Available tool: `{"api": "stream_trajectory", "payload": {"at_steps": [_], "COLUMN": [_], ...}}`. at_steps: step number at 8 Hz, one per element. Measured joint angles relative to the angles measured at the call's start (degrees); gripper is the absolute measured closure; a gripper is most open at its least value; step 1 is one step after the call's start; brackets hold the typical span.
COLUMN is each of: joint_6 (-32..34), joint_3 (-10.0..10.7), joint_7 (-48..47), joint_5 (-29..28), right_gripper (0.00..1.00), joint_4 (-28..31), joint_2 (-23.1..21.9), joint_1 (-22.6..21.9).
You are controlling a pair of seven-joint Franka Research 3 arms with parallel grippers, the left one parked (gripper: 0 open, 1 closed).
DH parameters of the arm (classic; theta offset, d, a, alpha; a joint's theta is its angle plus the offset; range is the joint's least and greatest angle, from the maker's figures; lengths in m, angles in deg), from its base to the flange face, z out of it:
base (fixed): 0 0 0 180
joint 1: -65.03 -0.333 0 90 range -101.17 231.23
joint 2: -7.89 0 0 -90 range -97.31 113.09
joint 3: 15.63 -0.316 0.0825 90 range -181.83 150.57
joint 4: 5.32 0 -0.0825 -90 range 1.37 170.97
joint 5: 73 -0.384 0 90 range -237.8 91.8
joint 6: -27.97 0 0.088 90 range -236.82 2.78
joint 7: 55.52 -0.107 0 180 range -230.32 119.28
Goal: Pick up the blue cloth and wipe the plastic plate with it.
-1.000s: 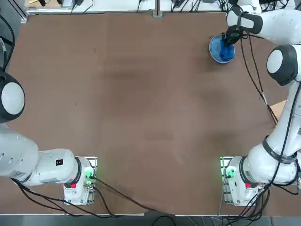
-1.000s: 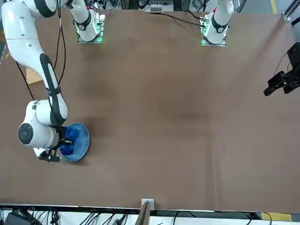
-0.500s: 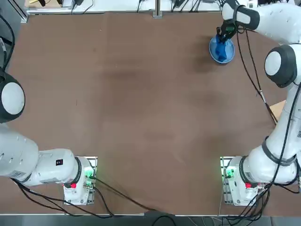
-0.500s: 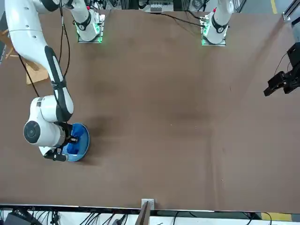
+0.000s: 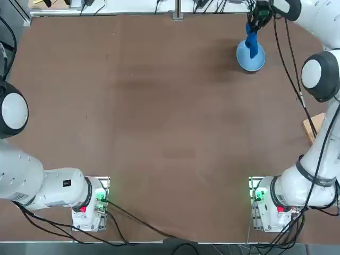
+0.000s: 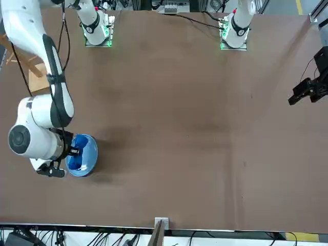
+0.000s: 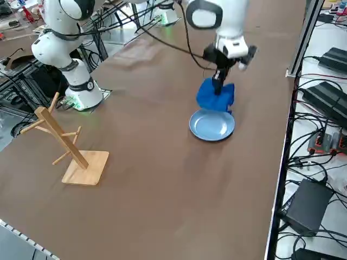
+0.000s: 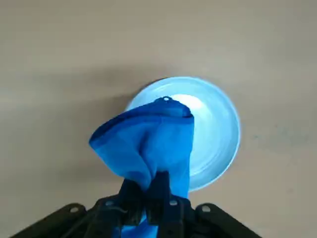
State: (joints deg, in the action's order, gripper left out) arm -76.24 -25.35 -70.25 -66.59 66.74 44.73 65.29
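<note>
My gripper is closed on the cloth. Compared with one second ago, the cloth hangs higher above the plate, at table's far right; I think it is being lifted away.

White arm, dk grey joint bands, loose blk cables, blk gripper

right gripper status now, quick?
Right gripper: closed on the blue cloth, held up at the plastic plate.
</note>
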Motion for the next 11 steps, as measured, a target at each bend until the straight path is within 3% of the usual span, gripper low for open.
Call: {"api": "stream_trajectory", "payload": {"at_steps": [2, 5, 7, 11], "joint_6": [2.58, 5.24, 3.27, -12.66], "joint_3": [0.03, 0.04, 0.36, 0.83], "joint_7": [-3.42, -13.96, -16.37, -16.96], "joint_5": [-5.40, -7.76, -9.71, -9.90], "right_gripper": [0.94, 0.94, 0.94, 0.94], "joint_4": [-0.05, 3.35, 11.56, 34.18], "joint_2": [-3.62, -6.12, -8.01, -13.89], "joint_1": [-4.18, -12.55, -16.46, -19.45]}}
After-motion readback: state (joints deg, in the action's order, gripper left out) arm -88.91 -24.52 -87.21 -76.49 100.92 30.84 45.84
